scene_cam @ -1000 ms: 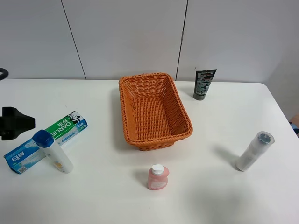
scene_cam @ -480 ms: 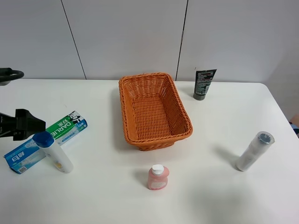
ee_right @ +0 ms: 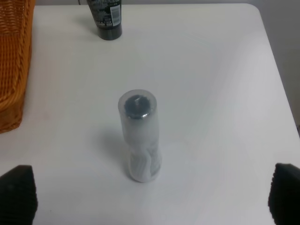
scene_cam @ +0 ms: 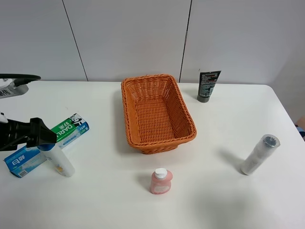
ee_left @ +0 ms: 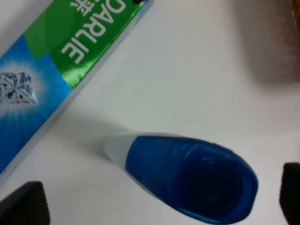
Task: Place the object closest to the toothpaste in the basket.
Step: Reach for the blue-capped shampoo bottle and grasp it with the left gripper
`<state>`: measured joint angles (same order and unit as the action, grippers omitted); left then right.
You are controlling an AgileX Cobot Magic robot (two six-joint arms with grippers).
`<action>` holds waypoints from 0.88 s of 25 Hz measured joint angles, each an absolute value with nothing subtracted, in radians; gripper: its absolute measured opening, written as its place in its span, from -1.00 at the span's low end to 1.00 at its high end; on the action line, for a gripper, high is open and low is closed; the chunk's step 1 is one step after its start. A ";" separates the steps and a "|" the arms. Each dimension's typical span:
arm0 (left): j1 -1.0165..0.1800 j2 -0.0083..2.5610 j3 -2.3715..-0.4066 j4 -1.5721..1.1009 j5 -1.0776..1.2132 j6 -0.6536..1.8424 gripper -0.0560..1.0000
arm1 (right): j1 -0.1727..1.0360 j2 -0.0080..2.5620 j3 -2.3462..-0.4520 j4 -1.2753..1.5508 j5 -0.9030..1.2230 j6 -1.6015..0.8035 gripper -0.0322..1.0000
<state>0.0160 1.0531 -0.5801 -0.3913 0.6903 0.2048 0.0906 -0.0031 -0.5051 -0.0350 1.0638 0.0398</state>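
The toothpaste box [scene_cam: 71, 131], green and blue, lies at the left of the table. A white bottle with a blue cap [scene_cam: 61, 164] stands against it. My left gripper [scene_cam: 45, 137] is open and sits over the bottle's cap. In the left wrist view the blue cap [ee_left: 192, 176] lies between the open fingertips of the left gripper [ee_left: 158, 198], beside the toothpaste box [ee_left: 56, 65]. The orange wicker basket [scene_cam: 126, 109] stands empty at the centre. My right gripper [ee_right: 151, 194] is open and empty and does not show in the exterior view.
A black tube [scene_cam: 208, 86] stands behind the basket to the right. A pink bottle [scene_cam: 161, 181] stands in front of the basket. A white bottle with a clear cap [scene_cam: 259, 155] stands at the right, in front of the right gripper [ee_right: 138, 136].
My left gripper has moved right from the table's left edge until it reaches the blue cap. Nothing else has moved.
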 joint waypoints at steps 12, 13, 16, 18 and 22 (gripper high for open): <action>0.016 0.981 -0.510 -0.395 0.643 0.199 0.99 | 0.091 -0.003 -0.505 -0.035 1.064 0.040 0.99; 0.016 0.962 -0.495 -0.395 0.624 0.199 0.99 | 0.091 -0.003 -0.505 -0.035 1.064 0.040 0.99; 0.016 0.886 -0.428 -0.398 0.544 0.200 0.99 | 0.091 -0.003 -0.505 -0.035 1.064 0.040 0.99; 0.016 0.842 -0.370 -0.412 0.484 0.205 0.99 | 0.091 -0.003 -0.505 -0.035 1.064 0.040 0.99; 0.016 0.763 -0.282 -0.485 0.347 0.217 0.99 | 0.091 -0.003 -0.505 -0.035 1.064 0.040 0.99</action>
<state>0.0160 0.7627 -0.2820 -0.4847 0.3466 0.2172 0.0906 -0.0031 -0.5051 -0.0350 1.0638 0.0398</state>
